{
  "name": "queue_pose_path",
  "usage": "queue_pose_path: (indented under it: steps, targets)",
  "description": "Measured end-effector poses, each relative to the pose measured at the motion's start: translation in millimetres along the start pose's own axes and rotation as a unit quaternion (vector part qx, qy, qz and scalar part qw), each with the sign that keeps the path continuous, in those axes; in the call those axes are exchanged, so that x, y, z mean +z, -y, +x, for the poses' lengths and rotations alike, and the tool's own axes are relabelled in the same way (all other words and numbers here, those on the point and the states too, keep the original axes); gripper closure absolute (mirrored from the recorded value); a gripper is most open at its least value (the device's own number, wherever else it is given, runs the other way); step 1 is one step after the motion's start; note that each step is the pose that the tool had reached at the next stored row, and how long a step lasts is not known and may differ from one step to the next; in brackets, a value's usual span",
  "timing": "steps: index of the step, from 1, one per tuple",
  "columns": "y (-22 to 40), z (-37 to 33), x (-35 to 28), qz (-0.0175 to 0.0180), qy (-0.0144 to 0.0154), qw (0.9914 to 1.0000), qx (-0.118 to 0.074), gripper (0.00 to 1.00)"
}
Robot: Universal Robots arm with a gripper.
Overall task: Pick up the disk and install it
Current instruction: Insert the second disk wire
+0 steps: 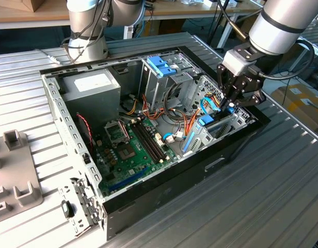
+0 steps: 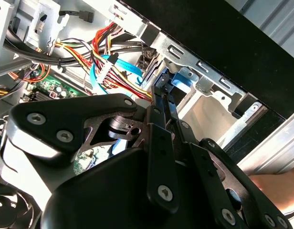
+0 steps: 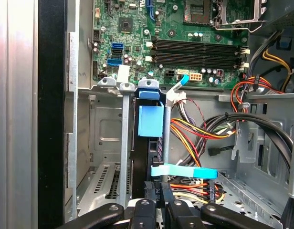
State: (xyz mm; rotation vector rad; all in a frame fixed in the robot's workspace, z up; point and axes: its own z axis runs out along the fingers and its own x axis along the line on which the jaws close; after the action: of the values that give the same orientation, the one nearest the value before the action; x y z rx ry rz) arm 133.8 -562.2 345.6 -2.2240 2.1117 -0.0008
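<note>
The disk (image 3: 150, 119) stands on edge in the drive bay at the end of the open computer case (image 1: 148, 191), at the exterior view's right. Its light-blue carrier frame (image 1: 206, 122) shows between the bay's metal rails. My gripper (image 1: 231, 106) hangs right over that bay, shut. The black fingers (image 2: 160, 102) lie together with just a thin slit between them. In the first wrist view my gripper (image 3: 159, 192) has its tips at the disk's dark near edge. Whether they touch it I cannot tell.
A flat light-blue cable (image 3: 184, 171) and bundles of red, yellow and orange wires (image 3: 190, 131) run close beside the bay. The motherboard (image 1: 130, 150), the power supply (image 1: 92, 85) and a grey drive cage with a blue latch (image 1: 161, 66) fill the case. A second arm's base (image 1: 86, 31) stands behind.
</note>
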Motion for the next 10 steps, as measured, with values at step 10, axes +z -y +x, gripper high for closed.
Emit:
queue_pose_path:
  steps: [10]
  targets:
    - [0.3,0.7,-2.0,0.0009,-0.0010,0.99984,0.018,0.83]
